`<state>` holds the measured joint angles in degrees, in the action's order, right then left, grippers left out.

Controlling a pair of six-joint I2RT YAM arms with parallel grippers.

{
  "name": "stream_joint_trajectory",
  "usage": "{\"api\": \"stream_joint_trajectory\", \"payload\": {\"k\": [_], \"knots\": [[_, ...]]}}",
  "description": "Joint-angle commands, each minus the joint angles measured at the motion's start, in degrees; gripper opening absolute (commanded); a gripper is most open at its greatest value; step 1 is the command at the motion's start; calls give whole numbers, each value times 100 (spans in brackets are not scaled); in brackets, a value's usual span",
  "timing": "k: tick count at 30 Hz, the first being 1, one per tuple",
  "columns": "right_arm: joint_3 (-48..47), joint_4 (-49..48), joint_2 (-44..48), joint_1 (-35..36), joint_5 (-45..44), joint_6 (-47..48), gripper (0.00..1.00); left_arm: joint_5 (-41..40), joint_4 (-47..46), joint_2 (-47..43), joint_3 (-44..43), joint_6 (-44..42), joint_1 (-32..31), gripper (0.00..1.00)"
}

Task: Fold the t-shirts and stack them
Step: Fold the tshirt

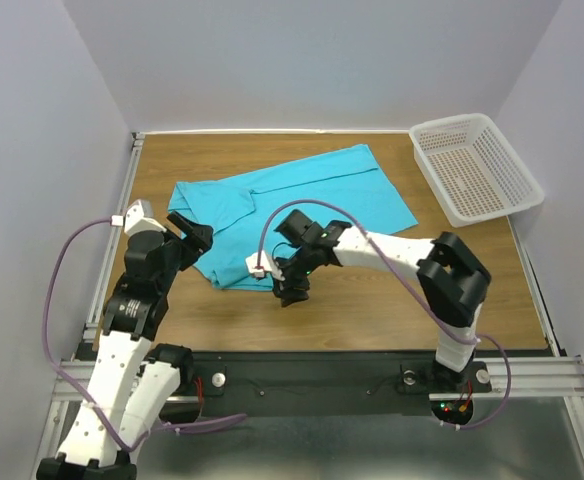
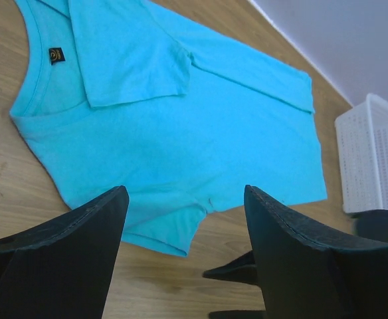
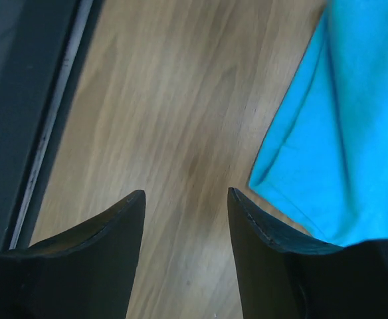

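T-shirt (image 1: 292, 200) flat at centre of tabletop (image 1: 372, 300), sleeve folded inward, so probably mid-fold. Left end effector (image 1: 190, 232) open, empty, at 9 o'clock edge. Right end effector (image 1: 290, 290) open, empty, over bare wood at 6 o'clock hem, likely placed for next grab.

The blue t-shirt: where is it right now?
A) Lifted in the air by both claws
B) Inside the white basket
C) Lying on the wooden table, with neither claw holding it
C: the t-shirt lies on the table, outside the basket, and the left gripper and right gripper stand open with nothing between their fingers.
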<state>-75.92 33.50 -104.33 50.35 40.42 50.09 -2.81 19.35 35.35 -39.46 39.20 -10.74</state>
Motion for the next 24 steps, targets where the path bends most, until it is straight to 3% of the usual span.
{"api": "stream_joint_trajectory", "payload": {"k": [1, 8, 20, 24], "knots": [[-370, -774, -526, 106, -1044, -1009, 57, -255, 33, -388, -106, 228, 37, 82], [-555, -1046, -1089, 274, -1801, -1246, 56, -501, 235, -1004, 114, 439, 37, 81], [-678, -1135, -1300, 370, -1705, -1335, 57, -317, 350, -1189, 342, 659, 46, 81], [-687, -1135, -1441, 467, -1590, -1396, 50, -45, 341, -1250, 501, 887, 46, 81]]}}
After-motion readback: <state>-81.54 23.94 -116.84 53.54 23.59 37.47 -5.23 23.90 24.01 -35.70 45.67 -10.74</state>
